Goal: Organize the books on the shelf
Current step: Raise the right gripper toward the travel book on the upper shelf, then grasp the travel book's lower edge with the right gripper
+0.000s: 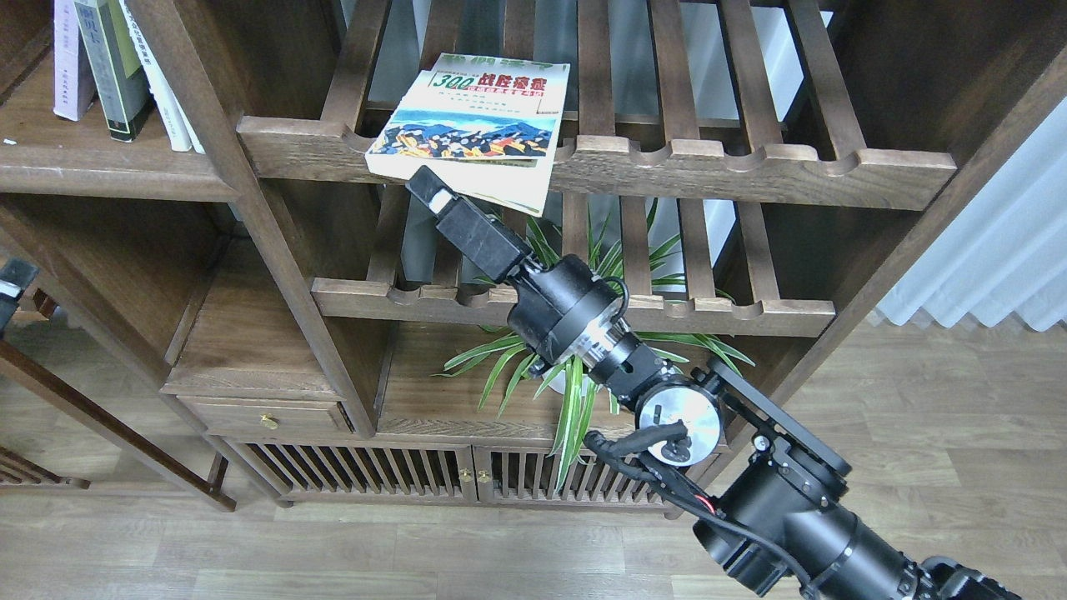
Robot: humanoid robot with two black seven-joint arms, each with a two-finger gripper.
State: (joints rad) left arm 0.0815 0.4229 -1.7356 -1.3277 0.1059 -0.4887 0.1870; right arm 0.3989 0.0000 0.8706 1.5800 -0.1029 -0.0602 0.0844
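Observation:
The cream book with the colourful picture and "300" title (475,125) lies flat on the upper slatted rack, its front edge overhanging the rail. My right gripper (429,188) points up-left, its tip just under the book's front-left corner; its fingers cannot be told apart. The black-grey book with the yellow-green panel (107,71) and the pale purple-white book (65,58) stand on the solid dark-brown shelf (108,171) at the upper left. Only a small part of my left gripper (10,287) shows at the left edge.
Thin white-spined books (167,87) lean next to the standing pair. A second slatted rack (575,308) runs below, crossed by my right arm. A green potted plant (583,350) sits behind the arm. A low cabinet with a drawer (267,412) stands beneath.

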